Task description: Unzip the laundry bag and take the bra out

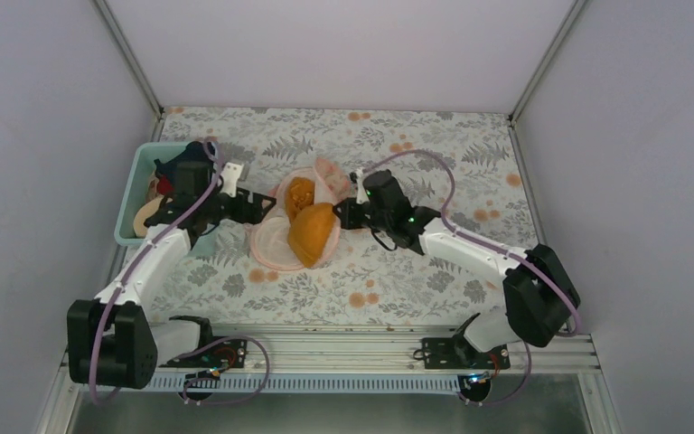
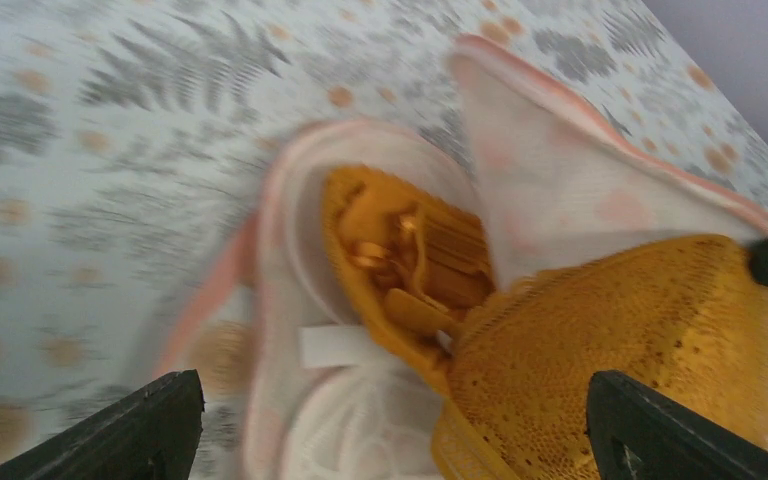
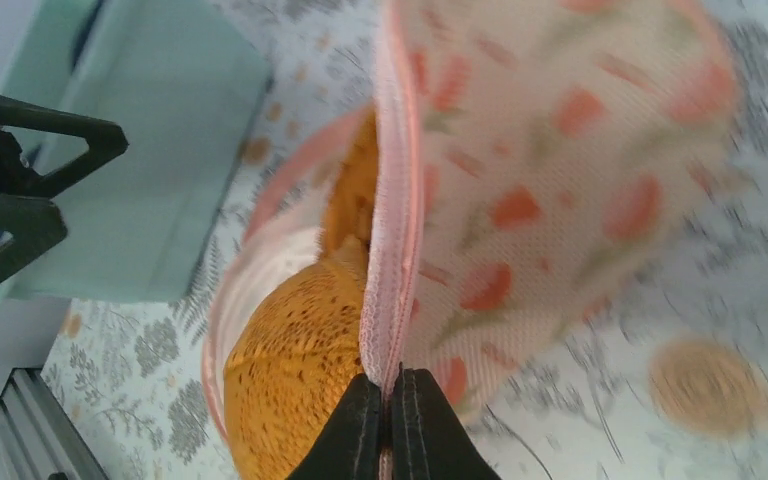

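While half inside the laundry bag (image 3: 540,170), bra (image 3: 295,360) just beside right hand (image 3: 392,390).

Laundry bag (image 2: 560,180) open, bra (image 2: 640,340) in mouth, fingers (image 2: 130,430) spread wide

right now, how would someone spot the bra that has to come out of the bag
Near the middle of the fern-printed table lies an open peach-pink floral fabric pouch. The mustard orange-yellow lace padded bra bulges from its mouth. It is the only orange garment; the beige garment lies in the teal plastic bin at left.
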You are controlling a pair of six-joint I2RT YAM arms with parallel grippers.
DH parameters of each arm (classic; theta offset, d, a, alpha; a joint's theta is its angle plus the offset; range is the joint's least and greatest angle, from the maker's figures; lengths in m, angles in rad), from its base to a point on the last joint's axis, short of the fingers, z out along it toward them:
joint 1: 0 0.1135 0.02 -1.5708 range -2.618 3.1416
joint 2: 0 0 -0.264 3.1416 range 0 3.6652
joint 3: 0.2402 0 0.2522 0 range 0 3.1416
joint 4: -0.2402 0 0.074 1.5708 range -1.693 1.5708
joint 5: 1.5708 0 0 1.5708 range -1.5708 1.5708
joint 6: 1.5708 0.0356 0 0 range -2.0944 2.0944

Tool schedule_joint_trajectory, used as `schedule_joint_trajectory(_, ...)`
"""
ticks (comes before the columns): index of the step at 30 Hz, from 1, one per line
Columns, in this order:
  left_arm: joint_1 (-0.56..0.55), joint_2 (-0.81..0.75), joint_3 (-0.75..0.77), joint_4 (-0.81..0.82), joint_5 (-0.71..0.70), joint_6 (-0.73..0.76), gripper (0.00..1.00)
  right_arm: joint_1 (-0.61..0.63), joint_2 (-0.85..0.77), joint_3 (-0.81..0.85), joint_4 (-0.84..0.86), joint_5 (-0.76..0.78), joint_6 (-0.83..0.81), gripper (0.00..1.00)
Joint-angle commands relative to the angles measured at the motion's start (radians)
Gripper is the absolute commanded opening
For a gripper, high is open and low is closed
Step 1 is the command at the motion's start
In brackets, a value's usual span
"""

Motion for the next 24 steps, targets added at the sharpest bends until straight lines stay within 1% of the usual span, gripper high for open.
schedule_joint_trajectory(1,-0.056,0.069,-0.065,0.1,0.032,-0.041,0.94,-0.029,-0.099,-0.135,0.179,-0.075,0.145,0.04)
schedule_joint_trajectory(6,-0.112,0.207,-0.059,0.116,0.028,-0.041,0.94,-0.03,-0.076,-0.168,0.176,-0.118,0.145,0.04)
schedule_joint_trajectory(8,-0.115,0.249,-0.06,0.122,0.024,-0.051,0.94,-0.031,-0.082,-0.181,0.17,-0.106,0.159,0.04)
schedule_joint_trajectory(12,-0.116,0.279,-0.076,0.134,-0.059,-0.051,0.94,-0.034,-0.13,-0.222,0.154,-0.057,0.181,0.04)
schedule_joint_trajectory(15,-0.115,0.31,-0.087,0.145,-0.047,-0.057,0.94,-0.04,-0.145,-0.252,0.143,-0.051,0.189,0.05)
schedule_joint_trajectory(17,-0.115,0.345,-0.087,0.146,-0.038,-0.061,0.94,-0.051,-0.148,-0.274,0.139,-0.058,0.203,0.1)
schedule_joint_trajectory(18,-0.115,0.36,-0.085,0.144,-0.04,-0.06,0.94,-0.058,-0.152,-0.286,0.137,-0.058,0.214,0.16)
schedule_joint_trajectory(19,-0.116,0.372,-0.081,0.141,-0.046,-0.058,0.94,-0.065,-0.158,-0.303,0.137,-0.054,0.222,0.26)
schedule_joint_trajectory(22,-0.115,0.374,-0.071,0.135,-0.059,-0.052,0.94,-0.096,-0.177,-0.361,0.15,-0.043,0.231,0.39)
schedule_joint_trajectory(23,-0.115,0.37,-0.07,0.135,-0.058,-0.052,0.94,-0.108,-0.182,-0.379,0.159,-0.052,0.231,0.42)
schedule_joint_trajectory(24,-0.115,0.365,-0.069,0.136,-0.06,-0.052,0.94,-0.117,-0.184,-0.398,0.165,-0.054,0.232,0.44)
